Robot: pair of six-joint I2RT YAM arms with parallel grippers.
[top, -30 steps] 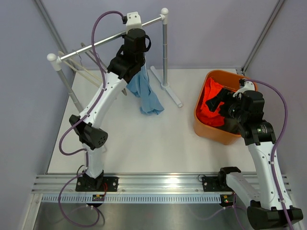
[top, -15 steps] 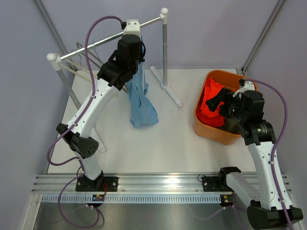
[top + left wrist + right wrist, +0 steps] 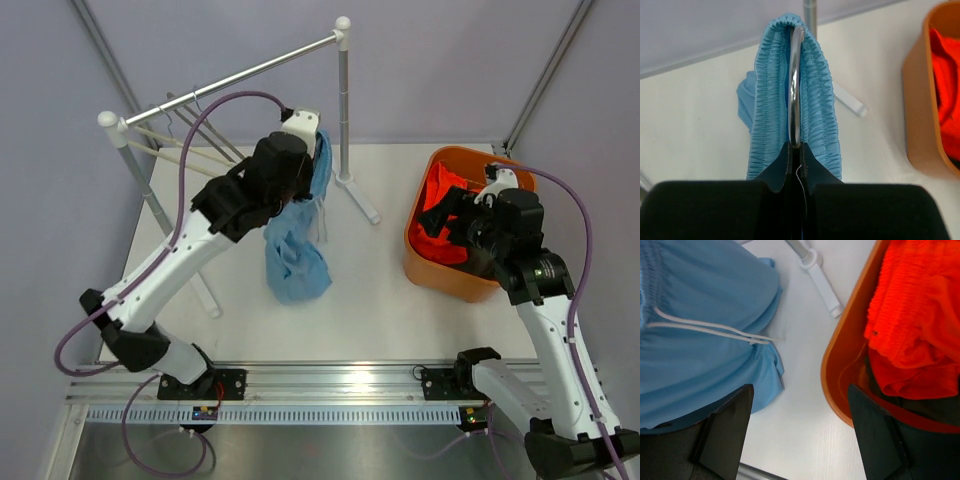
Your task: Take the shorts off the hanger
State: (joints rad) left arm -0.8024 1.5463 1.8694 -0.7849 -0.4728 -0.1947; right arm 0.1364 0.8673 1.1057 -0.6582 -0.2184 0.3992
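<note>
My left gripper (image 3: 312, 160) is shut on the metal hook of a hanger (image 3: 795, 85), clear of the rack's rail (image 3: 240, 75). In the left wrist view the jaws (image 3: 796, 150) are closed on the hook. The light blue shorts (image 3: 296, 252) hang from that hanger, with the gathered waistband (image 3: 817, 95) on both sides of the hook. Their lower end rests on the table. My right gripper (image 3: 455, 215) is open and empty over the near-left rim of the orange basket (image 3: 455, 280). The orange shorts (image 3: 437, 215) lie in the basket on a dark cloth (image 3: 927, 407).
The white rack stands at the back, its foot (image 3: 357, 197) beside the blue shorts. Bare hangers (image 3: 190, 135) hang at the rail's left end. The right wrist view shows the blue shorts (image 3: 705, 340), the rack foot (image 3: 822, 280) and the basket wall (image 3: 840, 370).
My left arm has pulled the hanger with the blue shorts off the rail, down and toward the table's middle. The right gripper has shifted slightly left.
</note>
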